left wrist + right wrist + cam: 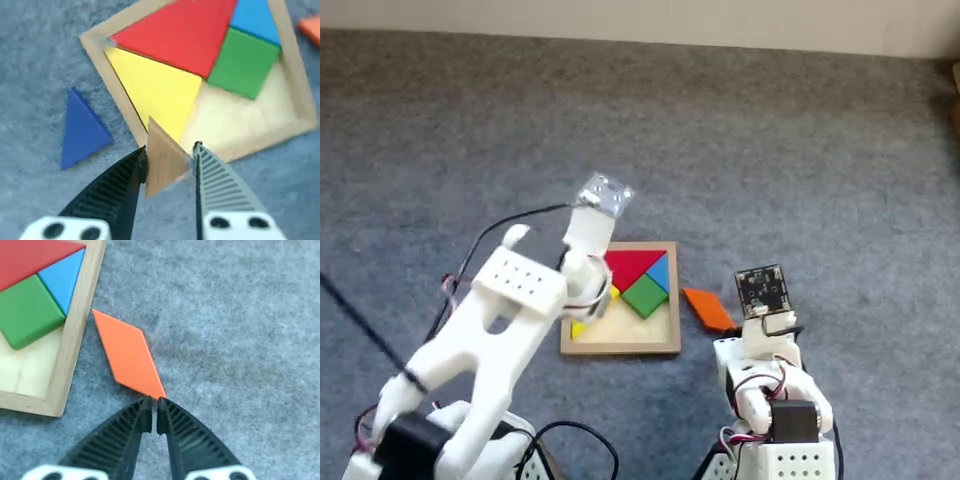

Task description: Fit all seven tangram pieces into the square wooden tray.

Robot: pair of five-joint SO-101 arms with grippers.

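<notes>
Left gripper (170, 148) pinches a wood-coloured triangle (162, 160) over the tray (74, 340) rim. I count 4 pieces inside: red piece (175, 30), yellow piece (155, 85), green piece (242, 62), light blue piece (255, 17). 3 remain: this one, plus dark blue triangle (80, 130) and orange parallelogram (127, 355) just outside the tray. My right gripper (151, 412), pinched together and empty, sits at the parallelogram's tip.

It's all grey carpet (800, 130). Tray (620, 348) sits on it, orange piece (708, 308) just beside, navy triangle (80, 131) near the opposite side.
</notes>
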